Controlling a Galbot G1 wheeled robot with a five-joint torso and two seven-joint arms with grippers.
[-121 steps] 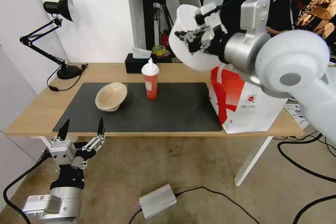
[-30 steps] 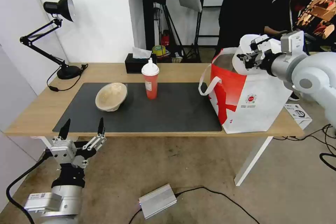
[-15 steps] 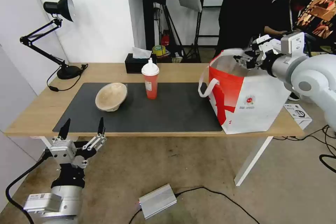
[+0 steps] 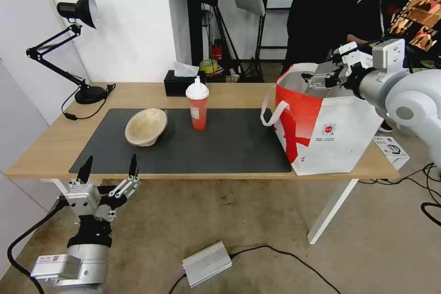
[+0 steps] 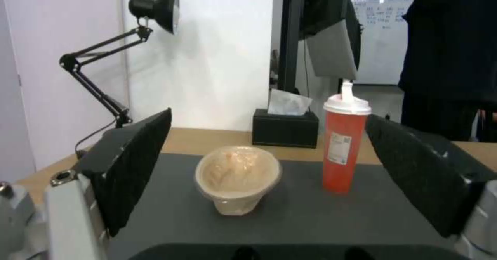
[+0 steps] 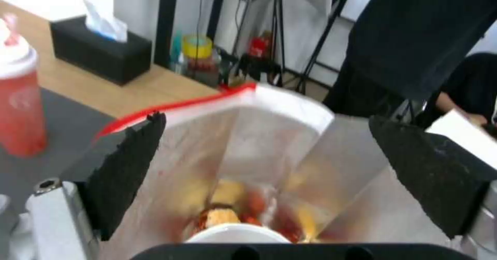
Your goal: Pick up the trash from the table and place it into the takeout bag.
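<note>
Head view, right gripper [image 4: 317, 76]: upper right of the frame, over the mouth of the takeout bag [image 4: 328, 133]; fingers spread and holding nothing, which fits a drop just made.
Head view, left gripper [image 4: 108, 169]: lower left, below the front edge of the table [image 4: 55, 147], fingers apart and empty, parked clear of the work.
Head view, remaining trash: beige pulp bowl [image 4: 146, 126] tilted on the dark grey mat [image 4: 239, 142] left of centre; red drink cup [image 4: 197, 104] upright just to its right, well apart from the bag.
Left wrist view: pulp bowl [image 5: 238, 178] at centre and red cup [image 5: 345, 139] right of centre, between the open black pads [image 5: 136, 167]; black tissue box [image 5: 285, 128] behind them.
Right wrist view: white round bowl [image 6: 238, 233] with orange scraps at bottom centre, lying deep in the foil lining [image 6: 264, 151]; wide-apart pads [image 6: 122, 163] frame it, touching nothing.
Progress, as I judge it: one item bagged, two left on the mat.
</note>
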